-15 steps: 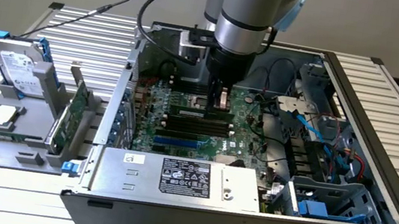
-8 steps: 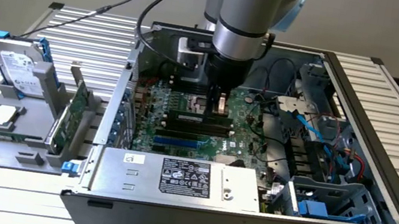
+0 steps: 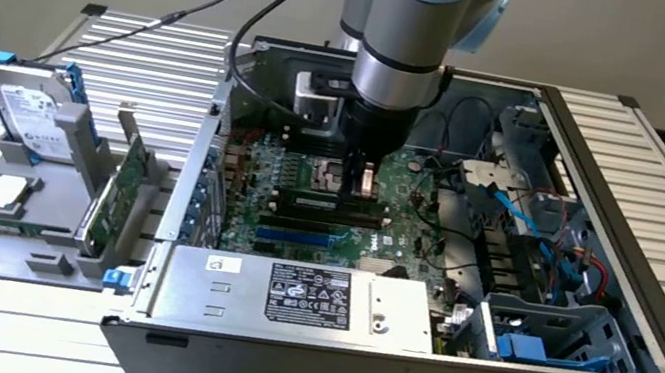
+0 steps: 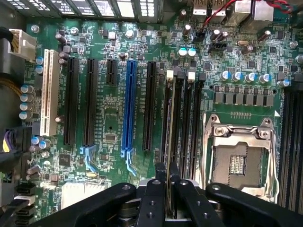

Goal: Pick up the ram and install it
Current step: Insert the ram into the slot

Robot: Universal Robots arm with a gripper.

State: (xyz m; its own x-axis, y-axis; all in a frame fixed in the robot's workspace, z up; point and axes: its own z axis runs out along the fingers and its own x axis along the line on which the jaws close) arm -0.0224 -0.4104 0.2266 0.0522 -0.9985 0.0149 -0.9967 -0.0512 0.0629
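Observation:
Seen edge-on in the wrist view, the ram is a thin green stick clamped between my two black fingers. My gripper is shut on it. The stick runs in line with the black memory slots beside the CPU socket and lies over the outermost of them; whether it touches the slot I cannot tell. In the exterior view my gripper points straight down inside the open computer case, just above the memory slots on the motherboard.
A silver hard drive with blue rails, a green card with a metal bracket and a CPU chip sit on a grey holder at the exterior view's left. The power supply, blue cables and CPU socket crowd the case.

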